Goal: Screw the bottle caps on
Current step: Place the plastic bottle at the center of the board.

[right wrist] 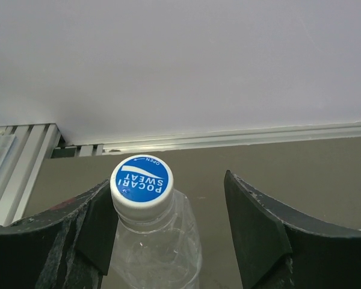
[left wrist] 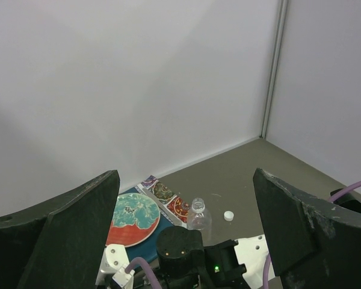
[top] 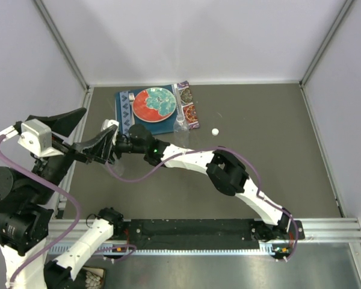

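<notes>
Although the capped bottle (right wrist: 159,253) stood upright between its fingers at the table's left, the right gripper (right wrist: 170,198) was released: one finger sat beside the blue-topped cap (right wrist: 141,180), the other clear of it. The left gripper (left wrist: 185,174) gaped empty. A loose white cap (top: 215,131) lay near the middle of the table, near an open-necked bottle (left wrist: 198,215). The right arm was judged nearer.

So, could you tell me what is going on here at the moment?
The right gripper stands around a clear bottle whose blue-labelled cap is already on. Its jaws are apart, with a plain gap on one side, so it is not clamping. The left gripper hangs wide open and holds nothing. Further back, beside the patterned plate, a second clear bottle stands uncapped, and a loose white cap lies on the table near it.
</notes>
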Robot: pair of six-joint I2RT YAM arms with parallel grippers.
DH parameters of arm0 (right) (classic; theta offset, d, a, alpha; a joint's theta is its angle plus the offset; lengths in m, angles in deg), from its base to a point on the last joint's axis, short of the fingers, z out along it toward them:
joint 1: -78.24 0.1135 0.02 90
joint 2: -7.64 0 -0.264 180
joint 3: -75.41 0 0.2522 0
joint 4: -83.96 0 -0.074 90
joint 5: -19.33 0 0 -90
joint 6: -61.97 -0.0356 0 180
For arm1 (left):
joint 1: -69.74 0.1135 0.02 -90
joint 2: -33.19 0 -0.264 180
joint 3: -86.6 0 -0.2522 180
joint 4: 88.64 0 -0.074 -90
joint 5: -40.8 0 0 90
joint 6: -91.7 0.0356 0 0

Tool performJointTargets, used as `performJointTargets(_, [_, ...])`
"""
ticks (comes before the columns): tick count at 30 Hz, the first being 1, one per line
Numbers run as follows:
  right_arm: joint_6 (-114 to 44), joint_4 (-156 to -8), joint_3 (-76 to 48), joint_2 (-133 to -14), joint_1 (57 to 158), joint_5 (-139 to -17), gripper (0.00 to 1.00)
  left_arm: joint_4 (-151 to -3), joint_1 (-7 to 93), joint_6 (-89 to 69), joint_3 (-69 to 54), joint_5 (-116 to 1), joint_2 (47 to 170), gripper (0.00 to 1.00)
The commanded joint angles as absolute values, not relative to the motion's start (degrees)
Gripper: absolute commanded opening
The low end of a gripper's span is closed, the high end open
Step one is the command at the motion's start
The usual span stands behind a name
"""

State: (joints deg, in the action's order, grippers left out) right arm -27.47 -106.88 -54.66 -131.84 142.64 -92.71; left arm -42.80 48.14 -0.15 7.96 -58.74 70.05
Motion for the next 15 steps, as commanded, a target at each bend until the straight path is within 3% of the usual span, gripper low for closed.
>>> performJointTargets(1, [-26.01,-102.23,-57.88,-132.55,143.19,-93.78,0.69,-45.44,48.47,-0.41,7.46,-58.0,69.4,0.99])
performJointTargets(15, [-26.36,-99.24,-61.31,-133.86,143.28,-94.31,0.96,-45.53,48.56,-0.06,6.59,-57.55,68.78,0.99])
